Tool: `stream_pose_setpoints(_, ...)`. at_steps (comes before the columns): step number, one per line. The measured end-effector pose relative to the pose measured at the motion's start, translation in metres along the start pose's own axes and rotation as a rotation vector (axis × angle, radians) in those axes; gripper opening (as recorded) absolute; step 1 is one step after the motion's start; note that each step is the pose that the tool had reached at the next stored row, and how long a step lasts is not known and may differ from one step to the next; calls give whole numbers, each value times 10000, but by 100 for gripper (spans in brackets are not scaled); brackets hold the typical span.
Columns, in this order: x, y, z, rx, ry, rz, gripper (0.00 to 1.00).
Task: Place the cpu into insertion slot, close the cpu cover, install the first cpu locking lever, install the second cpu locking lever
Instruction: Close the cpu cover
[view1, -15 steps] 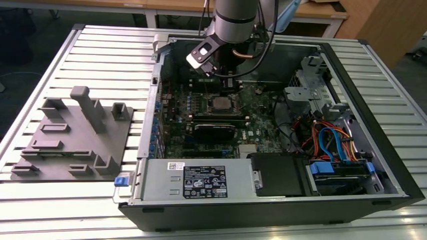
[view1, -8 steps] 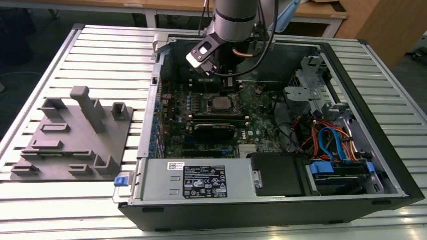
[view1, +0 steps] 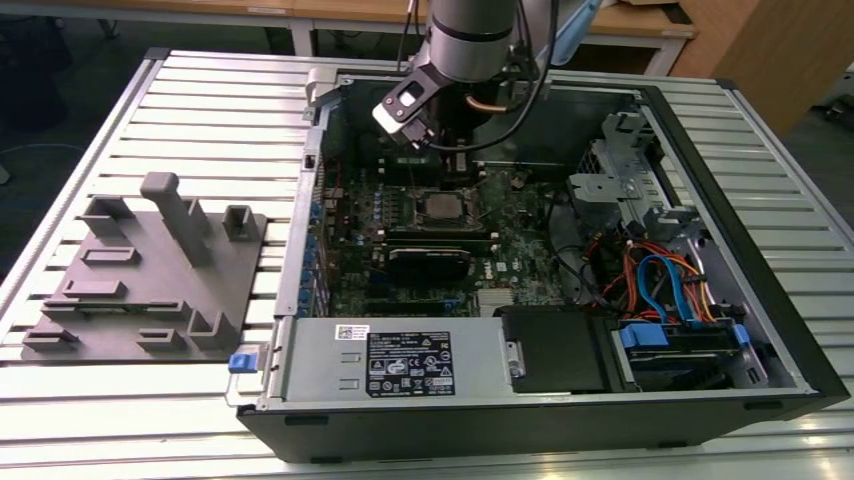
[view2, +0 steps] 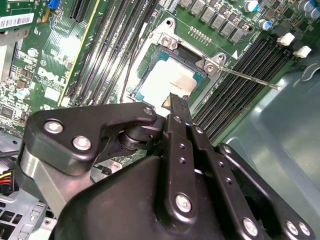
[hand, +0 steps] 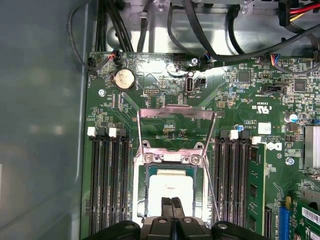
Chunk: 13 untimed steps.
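The cpu (hand: 171, 186) lies flat in the insertion slot (hand: 139, 192), its silvery top bright in both wrist views (view2: 167, 80). My gripper (hand: 171, 202) is shut with nothing between its fingers, and its tips are over the chip's edge (view2: 176, 100). I cannot tell whether they touch it. The cpu cover (hand: 176, 112) is swung open and stands up from its hinge beyond the socket. A thin locking lever (hand: 211, 187) sticks out free beside the socket, and shows as a rod (view2: 250, 79). In the exterior view the gripper (view1: 451, 160) reaches into the case above the socket (view1: 439, 208).
Long black memory slots (hand: 107, 185) flank the socket on both sides. A grey power supply box (view1: 400, 365) lies at the case's near side. Cables and a drive cage (view1: 661, 285) are at the exterior view's right. A grey fixture plate (view1: 147, 270) stands outside the case.
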<state>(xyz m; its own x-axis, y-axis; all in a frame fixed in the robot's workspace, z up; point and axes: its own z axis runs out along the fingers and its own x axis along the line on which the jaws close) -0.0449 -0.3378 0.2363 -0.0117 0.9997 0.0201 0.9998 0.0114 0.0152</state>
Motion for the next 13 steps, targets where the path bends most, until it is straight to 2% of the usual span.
stream_pose_setpoints(13,1,1,-70,1,-1,0,10)
